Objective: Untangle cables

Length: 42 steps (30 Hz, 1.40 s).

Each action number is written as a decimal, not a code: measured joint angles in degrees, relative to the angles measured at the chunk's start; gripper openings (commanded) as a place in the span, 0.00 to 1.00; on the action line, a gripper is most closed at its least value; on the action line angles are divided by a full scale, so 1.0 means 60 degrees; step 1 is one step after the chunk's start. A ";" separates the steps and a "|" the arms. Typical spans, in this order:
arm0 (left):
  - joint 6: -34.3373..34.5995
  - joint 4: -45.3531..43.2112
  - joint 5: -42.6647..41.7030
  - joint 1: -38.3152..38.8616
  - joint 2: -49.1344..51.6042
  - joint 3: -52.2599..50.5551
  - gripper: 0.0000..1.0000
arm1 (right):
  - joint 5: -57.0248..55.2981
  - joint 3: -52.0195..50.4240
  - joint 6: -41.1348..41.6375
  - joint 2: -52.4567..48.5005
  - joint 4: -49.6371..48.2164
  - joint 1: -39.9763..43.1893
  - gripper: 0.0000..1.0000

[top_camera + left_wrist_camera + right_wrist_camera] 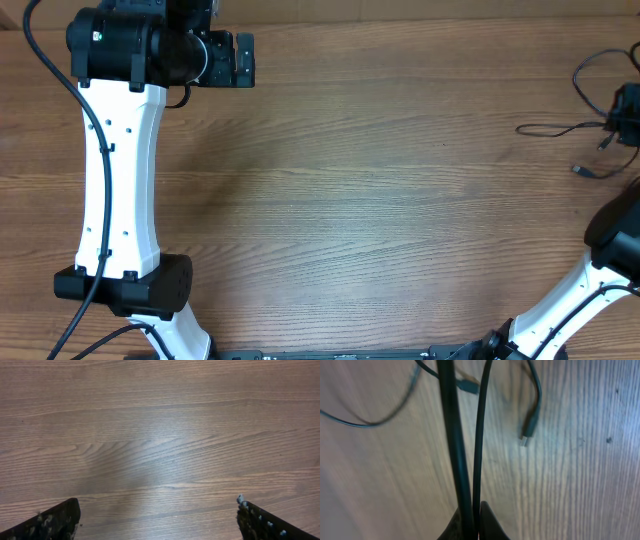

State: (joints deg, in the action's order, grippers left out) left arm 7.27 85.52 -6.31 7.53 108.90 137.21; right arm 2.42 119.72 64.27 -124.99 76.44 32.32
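The cables [560,128] are thin black wires lying at the table's far right, with a small plug end [583,170] resting on the wood. My right gripper [626,112] sits over them. In the right wrist view two black strands of cable [451,435] run up from between the fingers, and my right gripper [476,506] is shut on them. A loose plug end [525,440] lies on the table beyond. My left gripper [243,60] is at the far left, well apart from the cables. In its wrist view the left gripper [157,502] is open over bare wood.
The wooden table [380,200] fills the view. The left arm's white link [120,180] runs down the left side. The right arm's base [560,310] comes in from the bottom right corner.
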 measured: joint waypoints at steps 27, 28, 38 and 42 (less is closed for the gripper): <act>0.0000 -0.0033 -0.0029 0.0000 0.0000 -0.0004 1.00 | -0.1545 -0.1457 -0.2127 0.0000 -0.3257 0.0780 0.04; 0.0000 -0.0036 -0.0029 0.0000 0.0000 -0.0004 1.00 | -0.1545 -0.1457 -0.2142 0.0000 -0.3333 0.0780 0.04; 0.0000 -0.0109 -0.0029 0.0004 0.0000 -0.0004 1.00 | -0.1399 -0.1457 -0.2160 0.0000 -0.3876 0.0255 0.04; 0.0000 -0.0106 -0.0029 0.0062 0.0000 -0.0004 1.00 | -0.1413 -0.1457 -0.2164 0.0000 -0.4087 -0.0430 0.04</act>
State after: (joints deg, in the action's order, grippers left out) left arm 7.27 84.88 -6.48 7.90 108.90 137.19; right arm -6.07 110.98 51.29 -124.99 51.92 29.74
